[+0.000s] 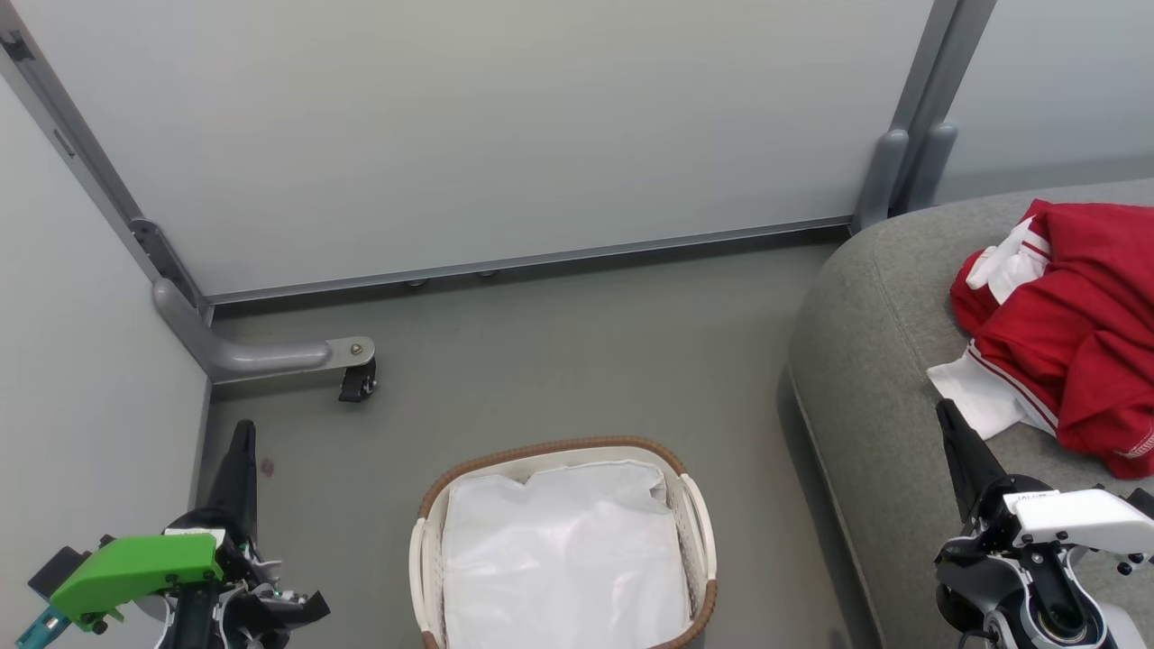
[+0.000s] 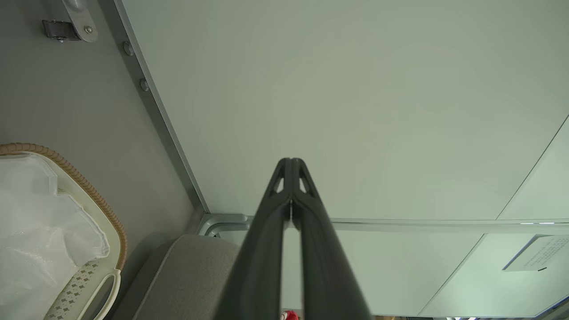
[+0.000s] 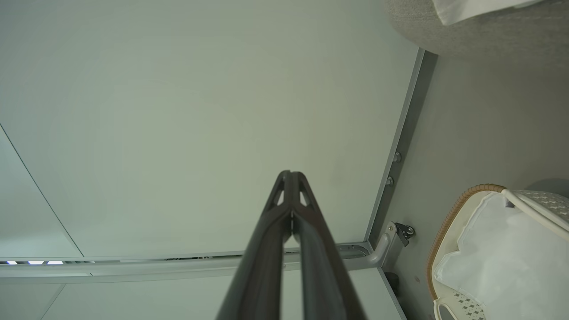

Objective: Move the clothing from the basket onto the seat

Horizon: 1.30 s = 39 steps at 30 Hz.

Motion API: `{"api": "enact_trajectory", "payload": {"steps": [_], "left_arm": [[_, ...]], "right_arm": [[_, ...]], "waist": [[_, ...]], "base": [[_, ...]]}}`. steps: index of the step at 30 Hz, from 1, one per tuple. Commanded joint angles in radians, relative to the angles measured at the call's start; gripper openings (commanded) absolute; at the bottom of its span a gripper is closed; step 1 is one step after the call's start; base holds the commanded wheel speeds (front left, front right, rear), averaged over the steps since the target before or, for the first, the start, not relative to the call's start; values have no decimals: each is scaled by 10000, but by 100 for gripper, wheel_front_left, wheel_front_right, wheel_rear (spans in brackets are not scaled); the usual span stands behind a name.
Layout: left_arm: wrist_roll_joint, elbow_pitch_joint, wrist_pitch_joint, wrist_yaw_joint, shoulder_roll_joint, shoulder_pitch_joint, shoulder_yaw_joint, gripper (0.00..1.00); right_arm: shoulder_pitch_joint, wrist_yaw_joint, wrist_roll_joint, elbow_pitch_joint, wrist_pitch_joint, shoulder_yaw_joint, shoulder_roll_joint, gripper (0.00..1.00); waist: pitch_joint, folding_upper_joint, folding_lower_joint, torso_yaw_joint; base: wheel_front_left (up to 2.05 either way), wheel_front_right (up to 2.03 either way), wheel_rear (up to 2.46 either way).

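The red clothing [image 1: 1073, 333] with white panels and striped edges lies heaped on the grey seat [image 1: 865, 361] at the right. On the floor in front of me stands the white basket [image 1: 699, 518] with a brown woven rim, holding just its white liner [image 1: 563, 559]. My left gripper [image 1: 242, 433] is shut and holds nothing, low at the left beside the basket. My right gripper [image 1: 947, 413] is shut with nothing in it, over the seat just in front of the clothing. Both wrist views show tips pressed together: left gripper [image 2: 291, 161], right gripper [image 3: 291, 173].
Pale partition panels [image 1: 469, 135] with grey metal frames close off the back and left. A grey foot with a black caster [image 1: 356, 383] juts onto the floor behind the basket. Grey floor [image 1: 586, 361] lies between basket, partition and seat.
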Motion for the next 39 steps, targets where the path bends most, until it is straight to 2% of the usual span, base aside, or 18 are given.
{"api": "enact_trajectory", "payload": {"steps": [1, 39], "left_arm": [[-33, -15, 31, -60, 66, -108, 23, 0], [-33, -16, 30, -60, 66, -108, 21, 0]], "right_arm": [[103, -3, 31, -25, 12, -19, -63, 0], [103, -3, 32, -25, 11, -18, -63, 0]], "waist": [[0, 0, 0, 0], [0, 0, 0, 0]], "base": [[0, 0, 0], [0, 0, 0]]}}
